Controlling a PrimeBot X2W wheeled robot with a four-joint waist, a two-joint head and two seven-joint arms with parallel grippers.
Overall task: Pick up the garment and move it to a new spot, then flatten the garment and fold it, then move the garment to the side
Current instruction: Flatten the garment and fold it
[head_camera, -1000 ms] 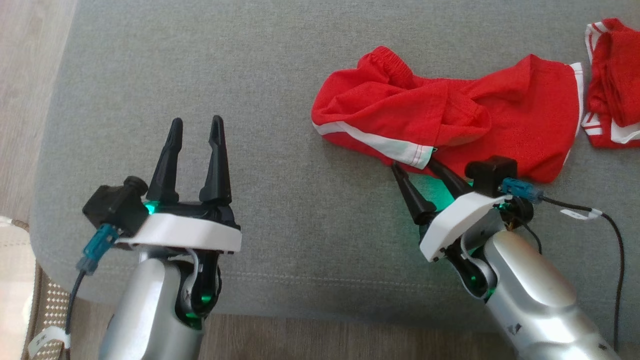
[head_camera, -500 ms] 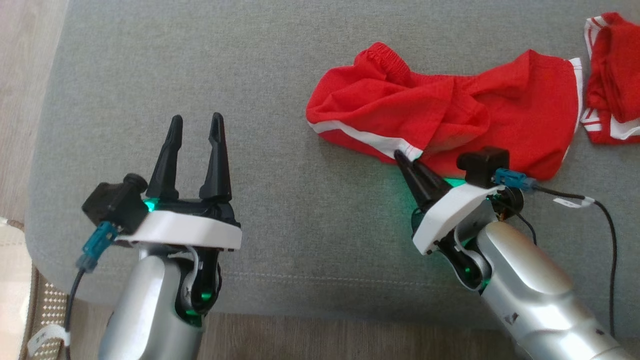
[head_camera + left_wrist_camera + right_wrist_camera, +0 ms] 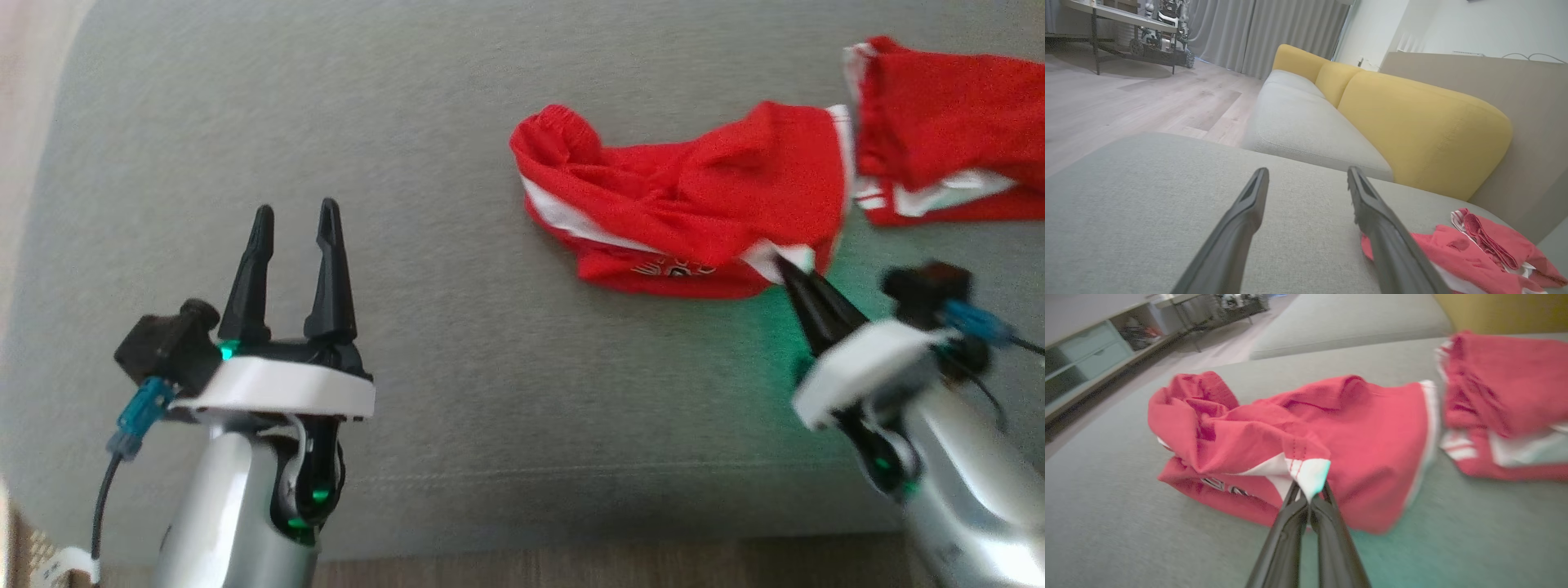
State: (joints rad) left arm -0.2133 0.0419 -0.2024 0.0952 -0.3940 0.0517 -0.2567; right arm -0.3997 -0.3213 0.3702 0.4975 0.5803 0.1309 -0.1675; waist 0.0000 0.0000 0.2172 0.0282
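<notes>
Garment (image 3: 686,220): red with white trim, lying crumpled on the grey cushion (image 3: 457,122), to the right of centre as the robot faces it. Its elastic waistband is bunched at the left end. Some lettering shows along the near edge, too blurred to read.

Right gripper (image 3: 785,265): jaws clenched together on the garment's near right corner. The wrist view shows the white-trimmed, red-stitched tip of the hem pinched between the two fingertips. The rest of the cloth rests on the cushion. This arm is blurred in the head view.

Left gripper (image 3: 295,208): jaws spread wide and holding nothing. It sits over bare cushion at the near left, well apart from the garment, with its fingers pointing away from the robot. The fingertips do not touch the garment.

Second garment (image 3: 939,163): also red with white trim, folded over on itself, just beside the right end of the first. Whether the two touch cannot be told.

Surroundings: a yellow backrest (image 3: 1425,130) stands behind the cushion. A wooden floor (image 3: 571,572) runs along the cushion's near edge.
</notes>
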